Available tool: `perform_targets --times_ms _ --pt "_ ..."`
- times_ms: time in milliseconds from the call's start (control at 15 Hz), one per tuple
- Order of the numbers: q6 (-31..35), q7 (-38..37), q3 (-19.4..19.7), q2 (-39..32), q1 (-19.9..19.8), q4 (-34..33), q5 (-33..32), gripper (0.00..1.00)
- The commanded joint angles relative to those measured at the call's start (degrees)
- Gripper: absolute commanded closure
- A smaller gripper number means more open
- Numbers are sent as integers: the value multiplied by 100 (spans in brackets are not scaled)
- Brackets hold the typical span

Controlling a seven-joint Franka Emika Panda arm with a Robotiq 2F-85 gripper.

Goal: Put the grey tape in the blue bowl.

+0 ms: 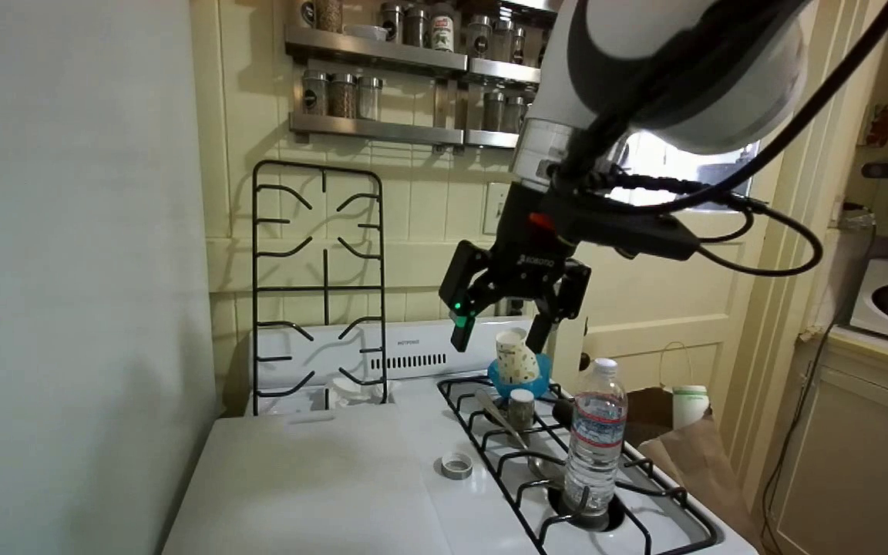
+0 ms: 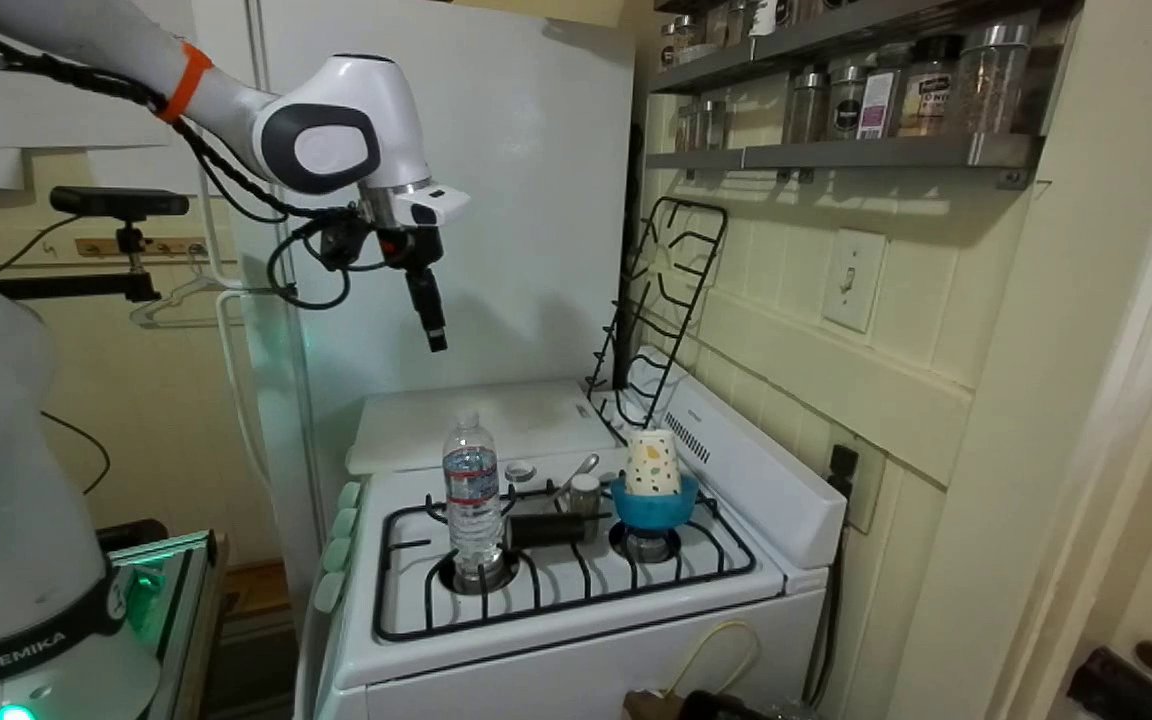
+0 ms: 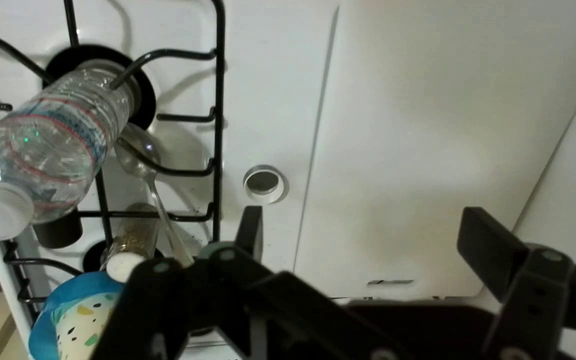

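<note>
We've got a tall white panel (image 2: 526,160) filling the upper middle in an exterior view. Next down is our bench (image 3: 274,100), a white stove top, and its flat cover (image 3: 418,150) fills most of the wrist view's right half, so that's the roomiest bit for moving. An upright grate (image 1: 319,288) stands on end at the back, left of centre in an exterior view, and a flat grate (image 3: 219,90) takes the wrist view's left side, its outer bar making a hard edge. The pincer (image 1: 499,338) hangs well above the bench, mid-frame in an exterior view, fingers spread wide; the wrist view shows the cover between them.

The clear bottle (image 1: 597,451), white cap on, stands upright at lower right in an exterior view, and we can't tell how full it is. The blue bowl (image 2: 654,508) sits over a burner (image 2: 648,547), right of centre in an exterior view, with a speckled cup (image 2: 653,463) inside it. Just beside it there's a little white-lidded jar (image 3: 136,241) with brownish stuff in it, lower left of the wrist view; touching or not, we can't say. Tiniest of the lot is the grey tape (image 1: 457,471), lying flat on the bench outside the bowl, mid-frame in the wrist view, between flat grate and cover.
</note>
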State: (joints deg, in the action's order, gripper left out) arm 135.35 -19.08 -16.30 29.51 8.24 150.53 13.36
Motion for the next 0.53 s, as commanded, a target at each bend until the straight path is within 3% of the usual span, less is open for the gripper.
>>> perform_targets --times_ms 0,133,200,400,467 --pt "658 -518 -234 -878 -347 -133 -648 0" --pt "518 -1064 -317 -1376 -501 -319 -904 0" --pt "518 -605 -53 -839 -238 -69 -692 0" --pt "518 -891 -81 -1330 -307 -234 -834 0" --pt "571 -1428 -239 -1278 -418 -197 -1109 0"
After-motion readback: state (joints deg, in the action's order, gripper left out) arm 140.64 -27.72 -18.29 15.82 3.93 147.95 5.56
